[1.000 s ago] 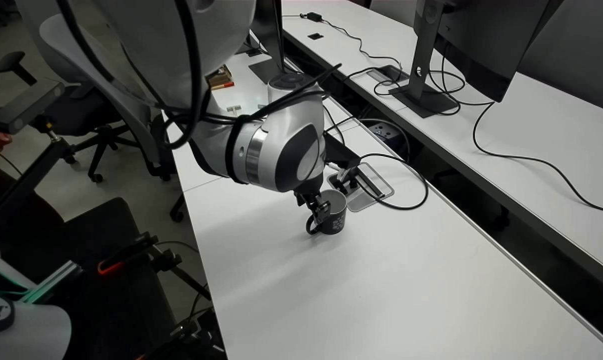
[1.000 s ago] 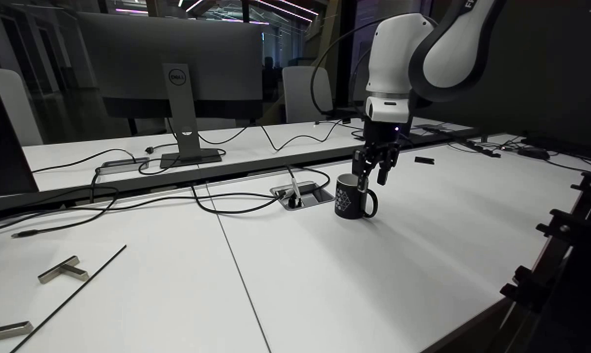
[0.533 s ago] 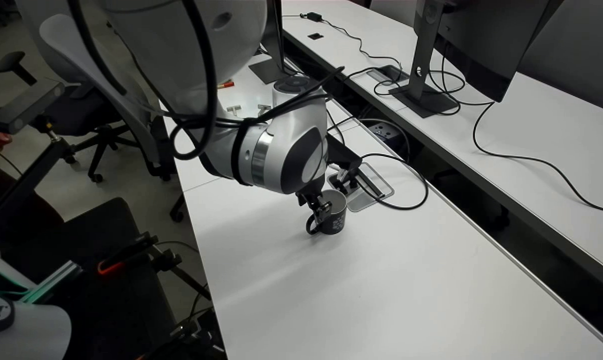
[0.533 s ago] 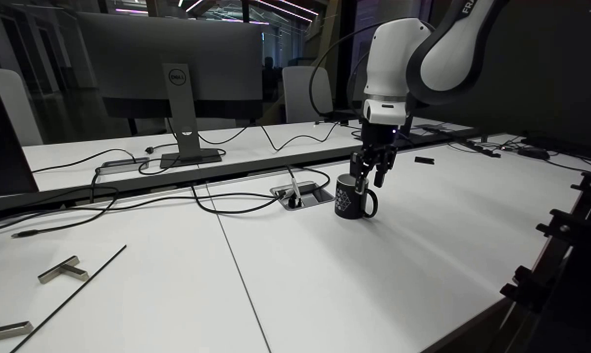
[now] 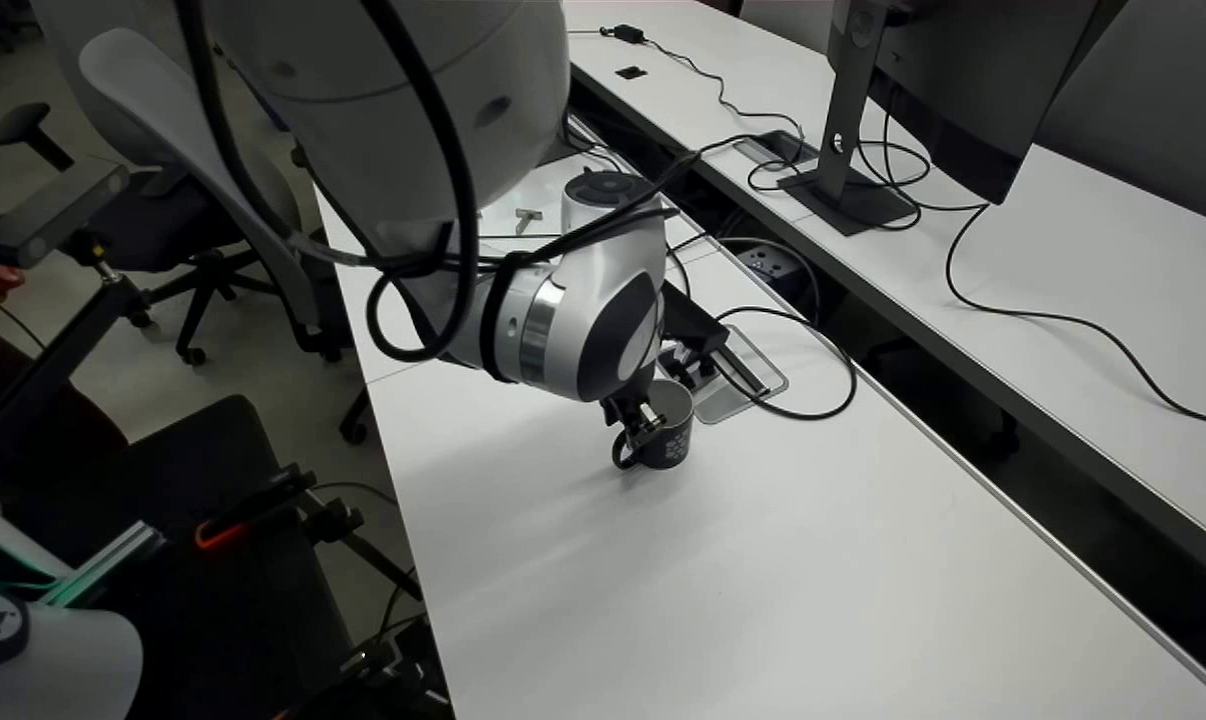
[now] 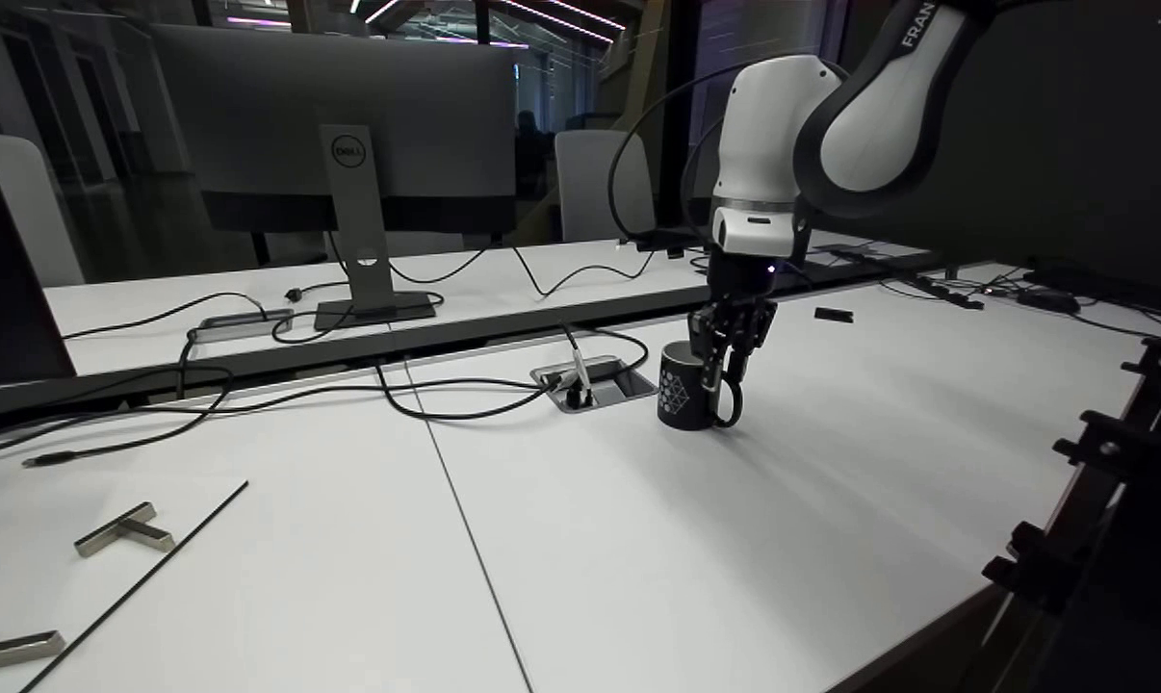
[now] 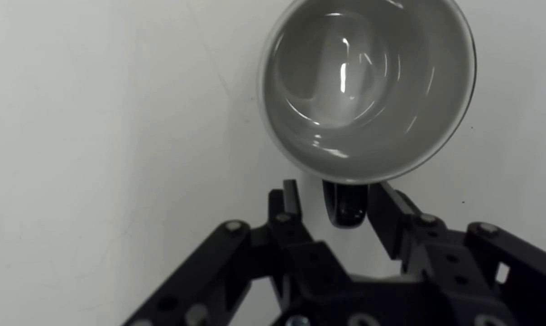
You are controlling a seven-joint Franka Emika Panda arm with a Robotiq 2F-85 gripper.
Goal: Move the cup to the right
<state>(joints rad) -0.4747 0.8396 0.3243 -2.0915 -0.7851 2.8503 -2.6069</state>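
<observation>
Partly spread, the angular hand (image 7: 337,204) straddles the glossy black handle (image 7: 347,213) of the smooth, round cup (image 7: 368,95).

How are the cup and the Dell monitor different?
The cup is small and round; the monitor is large and flat. The cup rests on the desk, its handle between the open jaws; the monitor is raised on a stand, apart from the jaws. The cup's outside and the monitor's back are both dark.
</observation>
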